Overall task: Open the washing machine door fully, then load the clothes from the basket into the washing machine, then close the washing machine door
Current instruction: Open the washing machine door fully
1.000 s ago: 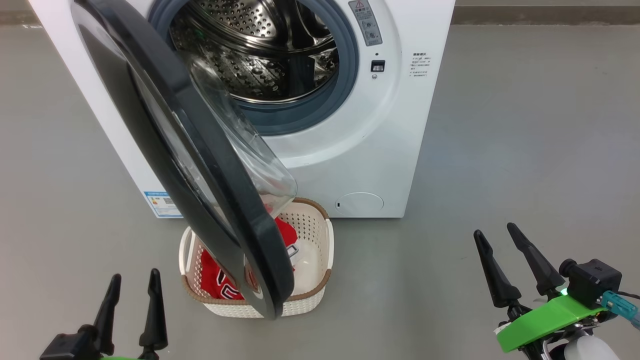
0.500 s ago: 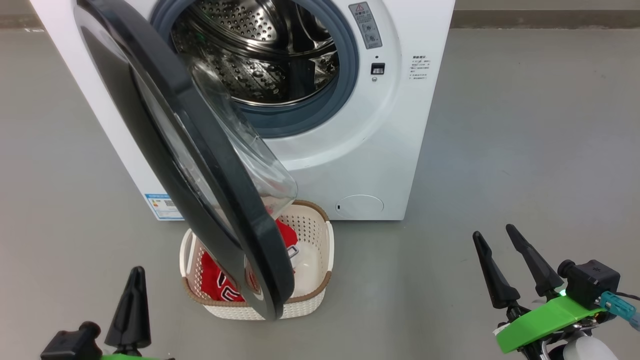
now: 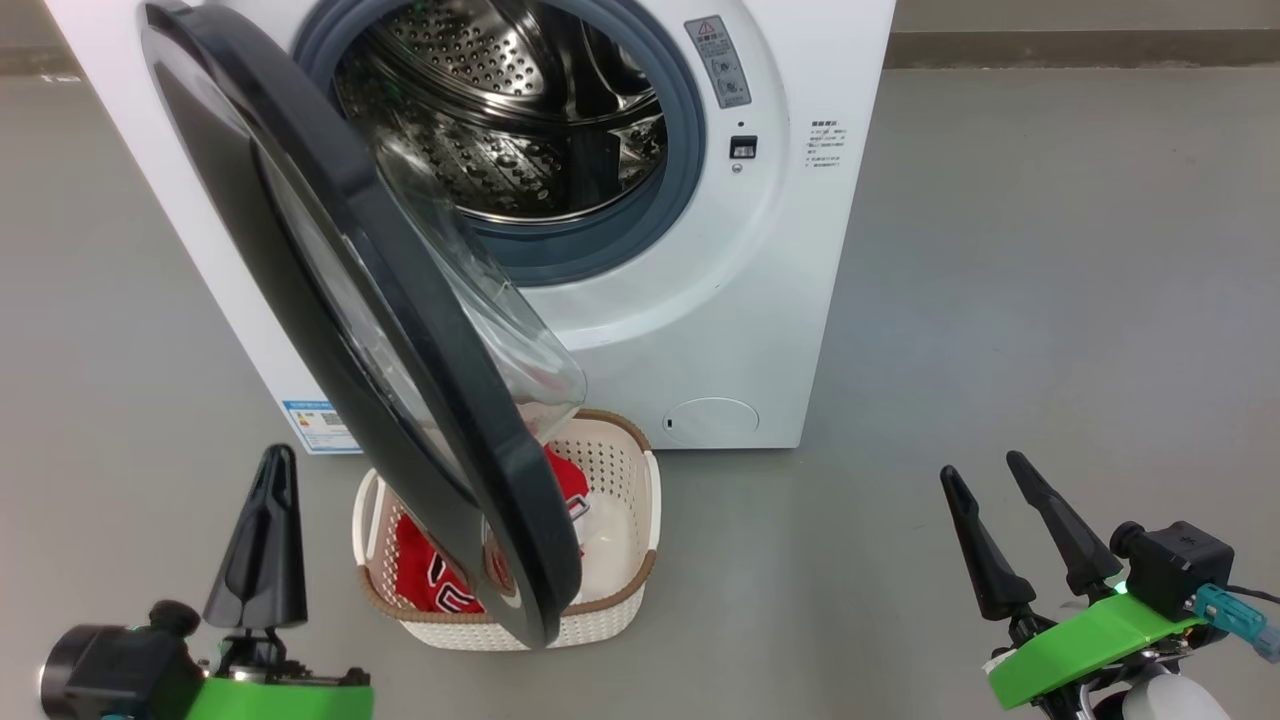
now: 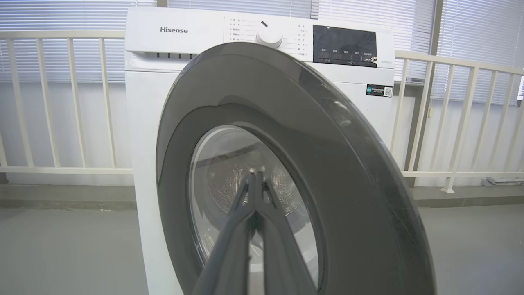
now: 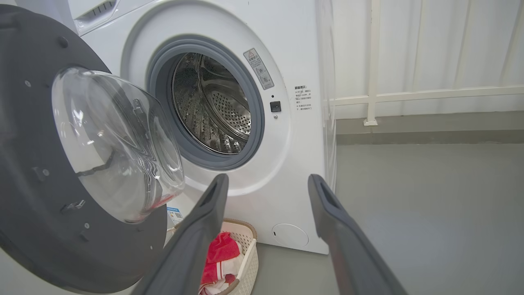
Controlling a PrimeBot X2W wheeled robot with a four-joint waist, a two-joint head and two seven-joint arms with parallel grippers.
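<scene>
The washing machine door (image 3: 410, 290) stands only part-way open, swung out from the washing machine (image 3: 780, 300) and hanging right over the middle of the basket (image 3: 610, 615), which sits on the floor (image 3: 1000, 250) just in front of the machine. The red clothes (image 3: 430, 575) peek out on either side of the door's lower edge. The left claw (image 3: 277, 460) is pressed together into a single point, low on the left and aimed at the door's glossy outer face; the wrist view has it lined up with the glass window, though whether it touches cannot be told. The right claw (image 3: 980, 465) waits well off to the right with its fingers spread and nothing in them. The opening step looks unfinished, and here's the danger: a nudge on that outer face would likely swing the door back toward the drum (image 3: 520, 130) rather than away from it. A closed tip could also skid on the slick black surface. And if either arm goes for the clothes now, it may knock the overhanging door or tip the light basket.
</scene>
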